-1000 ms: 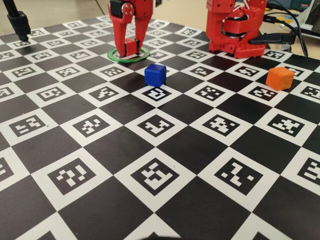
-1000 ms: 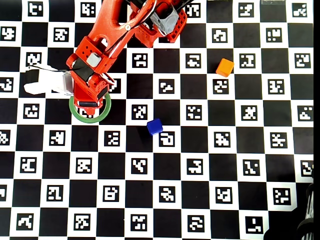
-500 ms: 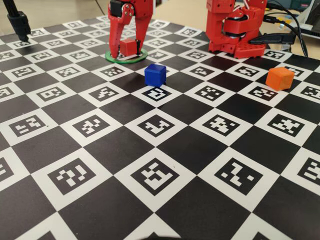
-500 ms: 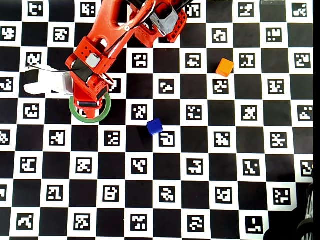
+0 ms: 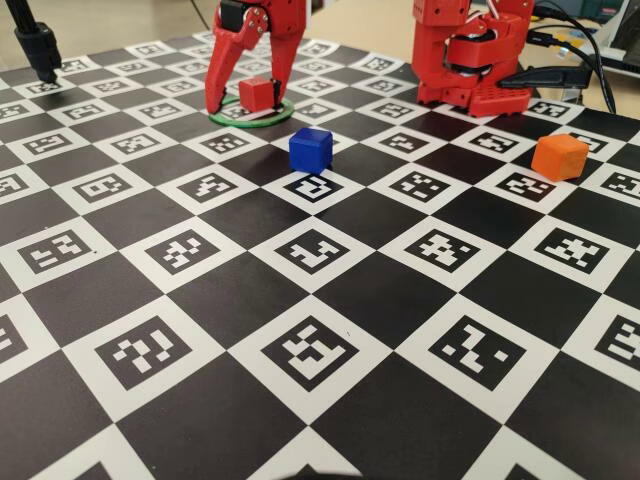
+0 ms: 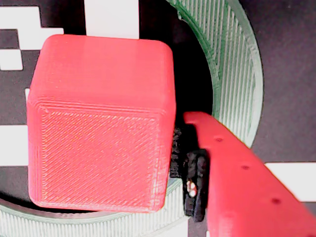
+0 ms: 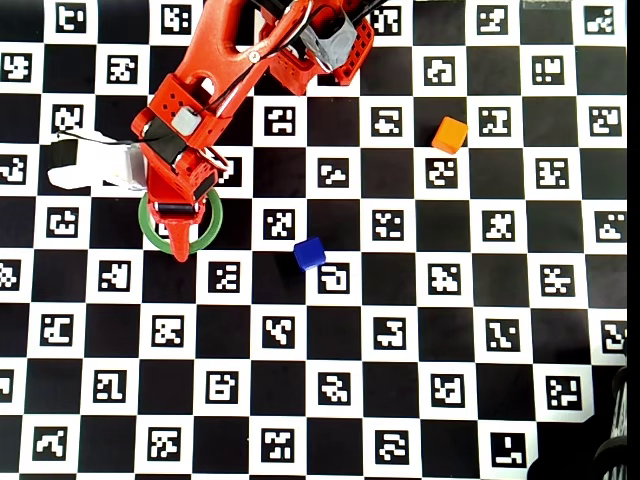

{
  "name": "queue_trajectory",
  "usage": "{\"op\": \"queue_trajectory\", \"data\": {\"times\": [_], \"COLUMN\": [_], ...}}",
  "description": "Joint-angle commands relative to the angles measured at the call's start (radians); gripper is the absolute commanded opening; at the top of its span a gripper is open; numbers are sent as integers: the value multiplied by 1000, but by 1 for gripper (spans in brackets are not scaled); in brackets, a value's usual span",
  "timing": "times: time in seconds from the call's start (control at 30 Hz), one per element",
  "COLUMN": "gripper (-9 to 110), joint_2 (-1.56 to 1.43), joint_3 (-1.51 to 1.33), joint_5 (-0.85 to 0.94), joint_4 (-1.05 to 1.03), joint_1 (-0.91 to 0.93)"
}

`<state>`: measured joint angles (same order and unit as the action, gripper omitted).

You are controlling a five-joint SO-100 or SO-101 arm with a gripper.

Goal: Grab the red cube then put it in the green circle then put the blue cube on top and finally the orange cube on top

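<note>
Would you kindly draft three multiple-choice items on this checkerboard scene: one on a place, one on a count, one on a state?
1. Where does the red cube sit?
A. inside the green circle
B. beside the orange cube
C. on top of the blue cube

2. How many cubes are stacked on another?
A. two
B. one
C. none

3. How is the pincer?
A. shut on the red cube
B. open, fingers spread either side of the red cube
C. shut on the blue cube

Answers:
1 A, the ring curves around the cube in the wrist view.
2 C, all three rest singly and apart on the board.
3 B, the fixed view shows gaps between fingers and cube.
</note>
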<state>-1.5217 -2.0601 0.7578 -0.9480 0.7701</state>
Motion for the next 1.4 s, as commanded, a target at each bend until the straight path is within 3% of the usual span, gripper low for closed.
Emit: {"op": "queue_trajectory", "data": {"times": [0.0, 0.93, 1.37], "gripper": [48, 52, 51], "joint_2": [-12, -46, -201], "joint_3": [57, 219, 428], "joint_5": [14, -12, -29], "joint_4": [-12, -169, -486], "joint_1": [15, 2, -32]}}
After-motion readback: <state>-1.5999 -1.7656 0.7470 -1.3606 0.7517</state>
